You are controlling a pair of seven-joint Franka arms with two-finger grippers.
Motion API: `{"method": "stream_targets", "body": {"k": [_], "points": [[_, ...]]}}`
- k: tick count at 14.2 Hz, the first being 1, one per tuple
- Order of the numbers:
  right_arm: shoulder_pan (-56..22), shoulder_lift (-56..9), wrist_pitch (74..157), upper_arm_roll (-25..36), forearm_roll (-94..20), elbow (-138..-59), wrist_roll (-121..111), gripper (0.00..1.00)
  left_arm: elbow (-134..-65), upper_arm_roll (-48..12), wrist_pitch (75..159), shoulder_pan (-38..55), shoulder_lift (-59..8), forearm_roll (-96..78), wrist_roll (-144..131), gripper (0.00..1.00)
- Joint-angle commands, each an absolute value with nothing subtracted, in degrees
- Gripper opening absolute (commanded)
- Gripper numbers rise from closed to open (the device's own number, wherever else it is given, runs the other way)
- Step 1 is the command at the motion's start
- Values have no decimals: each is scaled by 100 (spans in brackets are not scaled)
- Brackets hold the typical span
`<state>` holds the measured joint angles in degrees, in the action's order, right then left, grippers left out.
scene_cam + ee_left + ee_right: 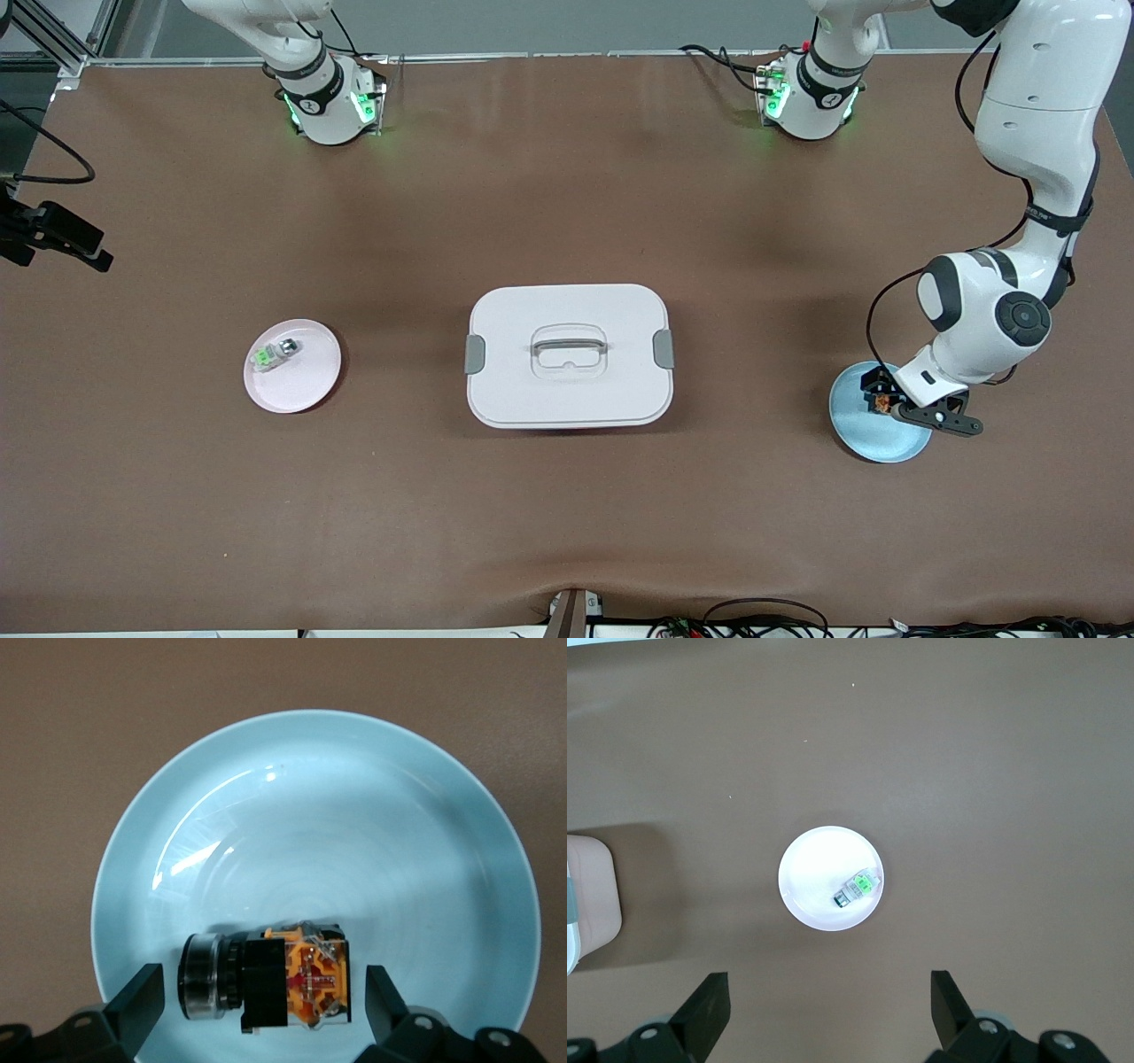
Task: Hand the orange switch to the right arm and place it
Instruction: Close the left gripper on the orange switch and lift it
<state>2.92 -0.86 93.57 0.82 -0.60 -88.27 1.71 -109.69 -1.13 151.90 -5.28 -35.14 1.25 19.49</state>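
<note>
Front view: high camera facing both arm bases, looking steeply down on the whole counter [567, 532].
Left wrist view: looks straight down, close above the blue plate [461, 797], also seen in the front view [855, 439].
Right wrist view: straight down from high above the pink plate [811, 890], shared with the front view [310, 381].

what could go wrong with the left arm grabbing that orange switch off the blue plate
The orange switch lies on its side near the middle of the blue plate, with the open left pincer straddling it. Closing off-centre could roll its round end or push it over the rim. The fingers sit low over the plate, so going lower may scrape or shift it. The right pincer waits open above the pink plate, a long carry for the handover.
</note>
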Motion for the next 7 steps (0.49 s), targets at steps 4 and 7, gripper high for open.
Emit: {"method": "stream_targets", "body": {"k": [4, 7], "points": [[308, 88, 9431, 62, -9, -9000, 97, 100, -10775, -97, 15258, -492, -3665, 132, 1916, 48], [325, 97, 9396, 70, -9, -8991, 97, 100, -10775, -132, 15232, -501, -3587, 132, 1759, 0]]}}
